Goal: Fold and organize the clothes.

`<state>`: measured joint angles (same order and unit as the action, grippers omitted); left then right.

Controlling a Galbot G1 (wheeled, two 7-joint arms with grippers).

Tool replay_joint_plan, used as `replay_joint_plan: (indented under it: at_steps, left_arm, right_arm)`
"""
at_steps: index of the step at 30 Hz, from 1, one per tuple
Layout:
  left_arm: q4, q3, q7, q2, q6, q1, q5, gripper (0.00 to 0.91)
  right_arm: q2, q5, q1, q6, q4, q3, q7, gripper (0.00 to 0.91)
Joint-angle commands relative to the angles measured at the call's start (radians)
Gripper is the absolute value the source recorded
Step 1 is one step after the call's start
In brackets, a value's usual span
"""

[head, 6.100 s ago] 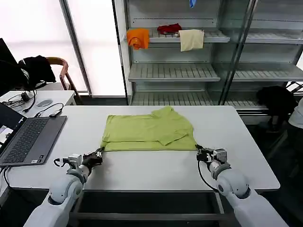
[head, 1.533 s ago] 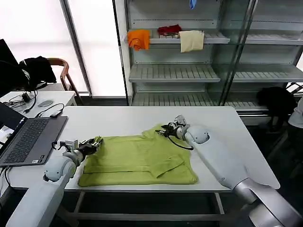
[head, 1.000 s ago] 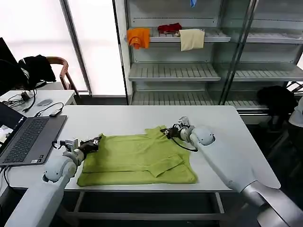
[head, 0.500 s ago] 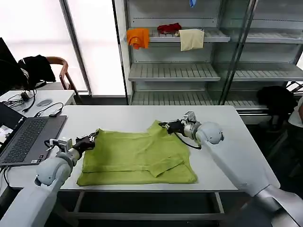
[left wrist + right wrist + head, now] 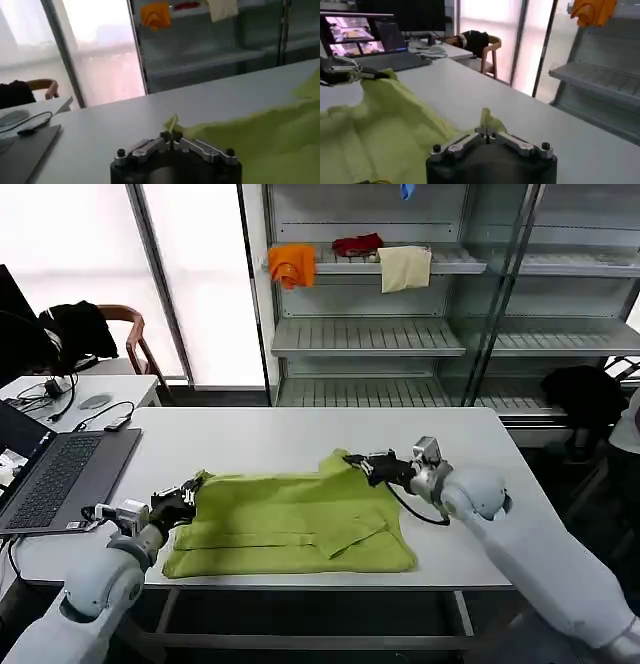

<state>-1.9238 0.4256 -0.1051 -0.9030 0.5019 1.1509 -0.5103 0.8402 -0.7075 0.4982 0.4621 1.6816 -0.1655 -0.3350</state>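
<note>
Shirt [image 5: 290, 524] lies partly folded on my table [image 5: 270, 439], shelves behind it. My left gripper [image 5: 185, 496] pinches its left far corner; my right gripper [image 5: 362, 465] pinches the right far corner.

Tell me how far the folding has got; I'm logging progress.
Done: the lime yellow-green short-sleeved T-shirt already lies partly folded on the white table. In hand: the left gripper and right gripper each pinch a far corner, jaws shut on fabric. Left: the lengthwise fold, crosswise folds and tidying remain.
</note>
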Motion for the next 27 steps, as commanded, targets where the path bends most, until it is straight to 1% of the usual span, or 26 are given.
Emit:
replay_joint_plan:
  at_steps: [1,10,18,19,20,21,22,24,25,27]
  left_arm:
    - [-0.211,0.025,-0.188,-0.015,0.074,0.184,0.109,0.010]
    - [-0.226,0.040,-0.184,-0.027,0.074,0.267,0.155,0.010]
    - [-0.183,0.013,-0.190,-0.037,0.075,0.272,0.208,0.030]
    - [-0.178,0.011,-0.195,-0.037,0.075,0.271,0.209,0.050]
    - [-0.175,0.010,-0.197,-0.036,0.075,0.272,0.212,0.161]
    - [-0.172,0.009,-0.196,-0.036,0.075,0.272,0.222,0.302]
    - [-0.169,0.009,-0.196,-0.036,0.075,0.271,0.230,0.333]
    - [-0.169,0.007,-0.196,-0.034,0.075,0.271,0.236,0.554]
    - [-0.170,0.007,-0.196,-0.033,0.075,0.271,0.239,0.907]
    - [-0.176,0.008,-0.192,-0.027,0.075,0.273,0.247,0.907]
  right_arm:
    - [-0.137,-0.027,0.225,-0.004,0.256,0.083,0.021,0.000]
    - [-0.161,-0.012,0.340,-0.007,0.325,0.163,0.011,0.000]
    - [-0.163,0.005,0.413,-0.015,0.333,0.205,0.007,0.000]
    - [-0.162,0.005,0.426,-0.016,0.334,0.208,0.009,0.000]
    - [-0.160,0.007,0.434,-0.016,0.333,0.210,0.012,0.000]
    - [-0.157,0.009,0.442,-0.017,0.331,0.213,0.016,0.000]
    - [-0.153,0.010,0.452,-0.018,0.328,0.217,0.025,0.000]
    - [-0.142,0.024,0.474,-0.023,0.323,0.229,0.046,0.000]
    - [-0.139,0.030,0.482,-0.023,0.322,0.233,0.057,0.000]
    - [-0.124,0.058,0.511,-0.016,0.325,0.245,0.119,0.000]
